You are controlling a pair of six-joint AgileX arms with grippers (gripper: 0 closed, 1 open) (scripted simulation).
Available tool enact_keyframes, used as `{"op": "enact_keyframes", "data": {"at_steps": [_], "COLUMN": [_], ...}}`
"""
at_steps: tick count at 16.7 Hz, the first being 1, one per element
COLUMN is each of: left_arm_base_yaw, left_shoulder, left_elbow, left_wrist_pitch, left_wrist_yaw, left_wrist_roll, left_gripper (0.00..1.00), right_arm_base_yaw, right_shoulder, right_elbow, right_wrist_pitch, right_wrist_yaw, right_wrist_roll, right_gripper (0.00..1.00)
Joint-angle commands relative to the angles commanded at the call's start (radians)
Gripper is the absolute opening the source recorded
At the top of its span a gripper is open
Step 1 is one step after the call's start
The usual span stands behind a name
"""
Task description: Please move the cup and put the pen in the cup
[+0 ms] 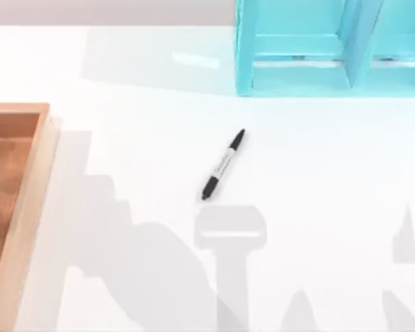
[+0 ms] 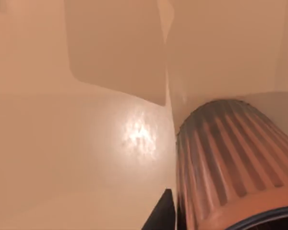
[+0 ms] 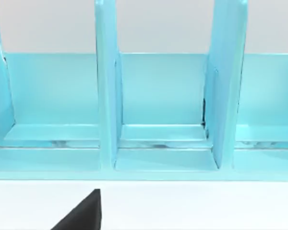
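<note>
Ribbed reddish-brown cup point(image 2: 235, 167) sits right up against the left wrist camera, lying tilted across the view over a tan wood surface, likely the floor of the wooden tray point(image 1: 28, 187) at the table's left edge. One dark finger tip point(image 2: 162, 213) shows beside the cup wall; can't tell if the left gripper is pinching the cup or just next to it. Pen point(image 1: 223, 164) lies flat on the bare white table near the middle, diagonal, well apart from the tray and from the blue shelf rack point(image 1: 297, 69) at the back. Right wrist view faces the rack's compartments with a dark finger tip point(image 3: 84, 213) low in view; its spread can't be told either. Risks, as a judgement: an off-centre hold on the ribbed wall could let the cup slip or tip on lifting, the cup could clip the tray wall on the way out, and a cup set down tilted would topple once the longer pen leans in it.
</note>
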Motion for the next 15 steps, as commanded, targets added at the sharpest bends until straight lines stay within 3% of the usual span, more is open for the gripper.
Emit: {"op": "enact_keyframes", "data": {"at_steps": [7, 15], "left_arm_base_yaw": [-0.066, -0.393], "left_shoulder": [-0.009, -0.048], "left_elbow": [0.250, 0.483], "left_wrist_pitch": [-0.117, -0.513], "left_wrist_yaw": [-0.013, -0.001], "left_wrist_roll": [-0.200, -0.422], "left_gripper": [0.00, 0.00], "right_arm_base_yaw": [0.000, 0.000], "right_shoulder": [0.000, 0.000], "right_elbow": [0.000, 0.000], "right_wrist_pitch": [0.000, 0.000], "right_wrist_yaw": [0.000, 0.000], "right_wrist_roll": [0.000, 0.000], "right_gripper": [1.00, 1.00]}}
